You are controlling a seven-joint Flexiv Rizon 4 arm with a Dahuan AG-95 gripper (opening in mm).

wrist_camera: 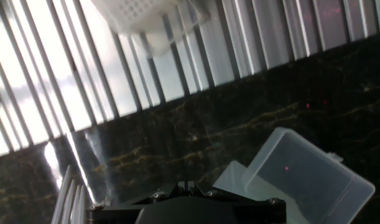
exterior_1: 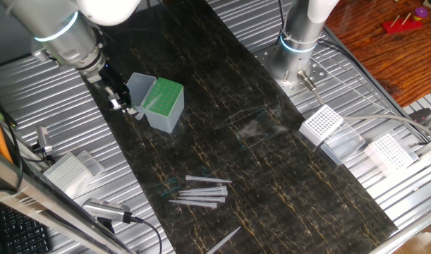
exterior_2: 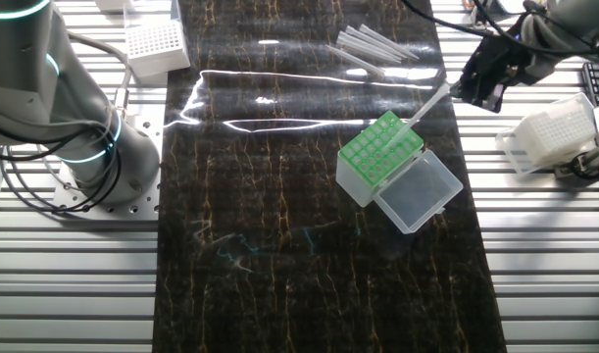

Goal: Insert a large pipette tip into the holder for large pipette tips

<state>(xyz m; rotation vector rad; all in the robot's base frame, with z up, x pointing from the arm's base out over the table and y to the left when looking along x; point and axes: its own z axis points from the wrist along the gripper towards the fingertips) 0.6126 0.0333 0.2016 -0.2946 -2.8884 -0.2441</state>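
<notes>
I'm reading one fixed view from the left. A white-grid rack (exterior_1: 73, 171) sits on the ribbed metal edge of the desk (exterior_1: 384, 92). Just right of that, my gripper (exterior_1: 123, 104) hangs off the arm at the upper left, right beside the open clear lid (exterior_1: 139, 88) of the holder for large pipette tips (exterior_1: 164, 104). The holder stands upright on the dark marbled mat (exterior_1: 271, 162), green top up.

The gripper is clamped on the large pipette tip (exterior_2: 426, 105). That shows best in the other fixed view, where the tip slants down from the gripper (exterior_2: 475, 90) to the green top of the holder (exterior_2: 379, 149). Its lower end meets the top near the middle. I cannot tell whether it has entered a hole.

Moving right along the mat, a loose bundle of spare tips (exterior_1: 201, 192) lies flat near the front edge, well apart from the holder. Further right, 2 more white-grid racks (exterior_1: 322, 124) with clear lids rest on the ribbed metal. The second arm's base (exterior_1: 294, 60) stands behind them.

In the hand view I get the gripper body at the bottom, the holder's clear lid (wrist_camera: 305, 177) lower right, and a blurred white rack (wrist_camera: 146, 15) at the top. The tip itself is hidden there.
</notes>
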